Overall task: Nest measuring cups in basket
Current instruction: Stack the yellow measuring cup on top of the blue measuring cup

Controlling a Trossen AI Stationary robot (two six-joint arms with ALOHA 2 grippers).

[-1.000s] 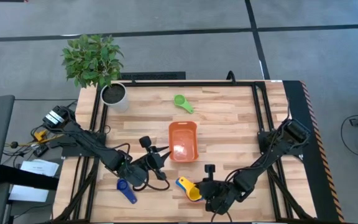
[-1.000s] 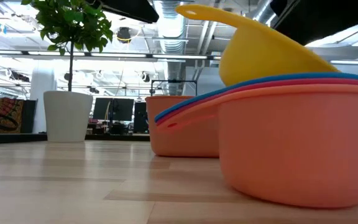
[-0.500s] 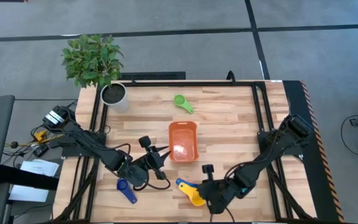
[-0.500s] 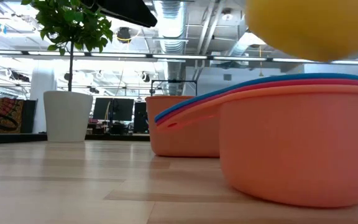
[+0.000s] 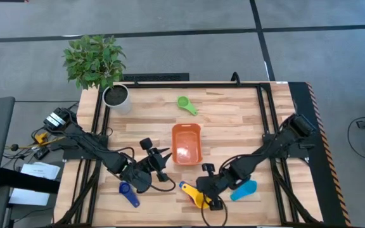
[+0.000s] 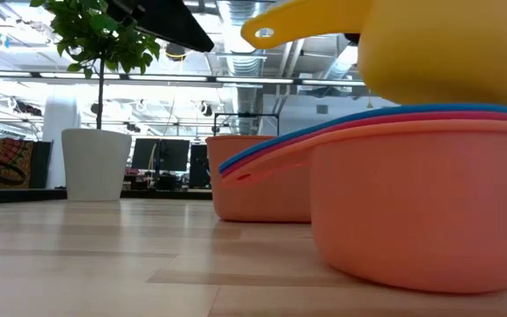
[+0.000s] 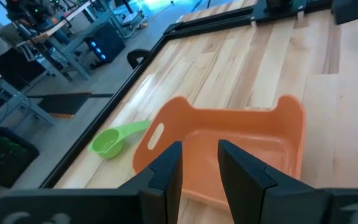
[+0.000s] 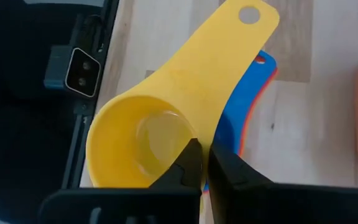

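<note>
The orange basket [image 5: 177, 144] stands mid-table. Near the front edge my right gripper [image 5: 204, 193] is shut on a yellow measuring cup [image 6: 438, 53], just above a nested stack [image 6: 412, 202] of orange, red and blue cups whose handles [image 8: 260, 81] show under it. A green cup [image 5: 185, 104] lies beyond the basket. A dark blue cup [image 5: 129, 194] lies front left and a light blue cup [image 5: 243, 190] front right. My left gripper [image 7: 199, 158] stands open left of the basket with nothing between its fingers. My right gripper pinches the yellow cup's bowl wall [image 8: 199, 134] beside the root of the handle, one finger inside the bowl and one outside. The fingers slant down from the table's right. The cup hangs about level, mouth up, its handle [image 6: 275, 26] toward the table's left, clear of the stack.
A white plant pot [image 5: 116, 96] with a leafy plant stands at the far left corner. A black rail [image 5: 170, 83] frames the wooden top. Bare wood lies between the basket and the right edge.
My right gripper has risen, gone toward the table's left and turned, staying shut on the yellow cup. The cup, which lay tipped in the stack, is now lifted clear and level above it. The arm's shift has uncovered the light blue cup.
</note>
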